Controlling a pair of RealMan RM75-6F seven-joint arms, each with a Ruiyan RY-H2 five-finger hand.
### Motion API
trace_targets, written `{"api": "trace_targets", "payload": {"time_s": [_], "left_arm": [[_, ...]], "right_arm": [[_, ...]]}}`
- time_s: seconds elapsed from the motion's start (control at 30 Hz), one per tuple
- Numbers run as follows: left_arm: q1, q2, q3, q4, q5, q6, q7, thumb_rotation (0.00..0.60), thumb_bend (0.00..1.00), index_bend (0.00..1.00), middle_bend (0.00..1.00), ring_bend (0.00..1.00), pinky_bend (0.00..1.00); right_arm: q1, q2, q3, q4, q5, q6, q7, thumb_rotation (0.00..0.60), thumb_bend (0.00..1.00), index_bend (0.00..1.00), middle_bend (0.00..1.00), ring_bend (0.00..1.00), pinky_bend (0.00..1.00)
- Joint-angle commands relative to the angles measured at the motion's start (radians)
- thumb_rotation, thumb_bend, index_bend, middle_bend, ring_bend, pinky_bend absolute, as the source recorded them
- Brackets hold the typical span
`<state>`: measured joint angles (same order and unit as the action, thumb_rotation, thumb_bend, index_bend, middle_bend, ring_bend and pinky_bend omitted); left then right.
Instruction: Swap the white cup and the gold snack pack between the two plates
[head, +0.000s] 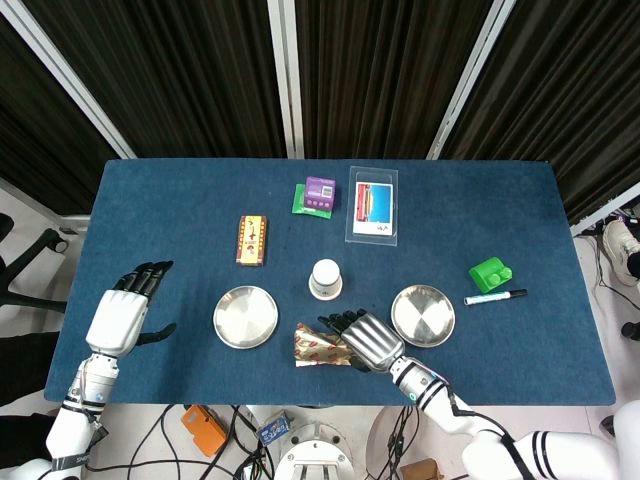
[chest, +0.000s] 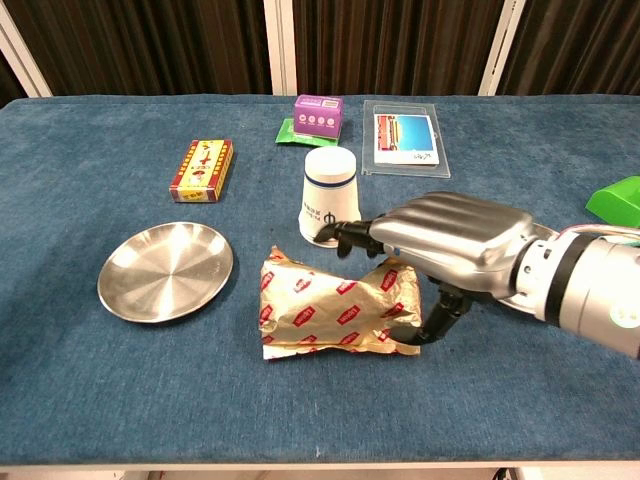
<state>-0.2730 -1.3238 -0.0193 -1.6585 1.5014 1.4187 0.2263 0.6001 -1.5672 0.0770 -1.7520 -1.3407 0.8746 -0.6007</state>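
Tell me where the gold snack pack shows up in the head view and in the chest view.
Head view: gold snack pack low centre, between the two plates, under the right hand.
Chest view: pack centre, right of the left plate.
Shared landmark: white cup just behind it.

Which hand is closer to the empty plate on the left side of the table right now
The right hand is nearer, open over the gold snack pack just right of the left plate. The left hand hovers open farther off, out past the plate's left.
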Motion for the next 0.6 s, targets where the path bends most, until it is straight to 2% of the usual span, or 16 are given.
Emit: {"api": "trace_targets", "payload": {"time_s": [0.03, 0.13, 0.3, 0.37, 0.43, 0.6], "left_arm": [[0.006, 0.004, 0.001, -0.001, 0.009, 0.008, -0.007, 0.6, 0.09, 0.08, 0.13, 0.14, 0.28], [0.012, 0.009, 0.002, -0.001, 0.018, 0.016, -0.016, 0.6, 0.09, 0.08, 0.13, 0.14, 0.28], [0.016, 0.015, -0.001, 0.003, 0.026, 0.019, -0.031, 0.6, 0.09, 0.08, 0.13, 0.14, 0.28], [0.015, 0.015, -0.004, 0.005, 0.024, 0.015, -0.034, 0.6, 0.09, 0.08, 0.13, 0.14, 0.28], [0.014, 0.014, -0.007, 0.007, 0.02, 0.008, -0.034, 0.6, 0.09, 0.08, 0.13, 0.14, 0.28], [0.012, 0.011, -0.012, 0.012, 0.005, -0.008, -0.028, 0.6, 0.09, 0.08, 0.13, 0.14, 0.28]], "right_arm": [[0.001, 0.08, 0.002, -0.084, 0.008, 0.016, 0.013, 0.6, 0.24, 0.0, 0.07, 0.13, 0.32], [-0.011, 0.137, 0.019, -0.133, -0.019, 0.064, 0.055, 0.6, 0.22, 0.0, 0.02, 0.08, 0.28], [-0.01, 0.196, 0.094, -0.167, -0.027, 0.14, 0.114, 0.6, 0.21, 0.0, 0.01, 0.06, 0.24], [0.016, 0.193, 0.133, -0.156, 0.02, 0.135, 0.09, 0.6, 0.22, 0.0, 0.01, 0.06, 0.23], [0.06, 0.174, 0.17, -0.133, 0.113, 0.104, 0.037, 0.6, 0.22, 0.0, 0.0, 0.06, 0.23], [0.181, 0.075, 0.211, -0.035, 0.325, 0.062, -0.111, 0.6, 0.22, 0.0, 0.0, 0.06, 0.23]]}}
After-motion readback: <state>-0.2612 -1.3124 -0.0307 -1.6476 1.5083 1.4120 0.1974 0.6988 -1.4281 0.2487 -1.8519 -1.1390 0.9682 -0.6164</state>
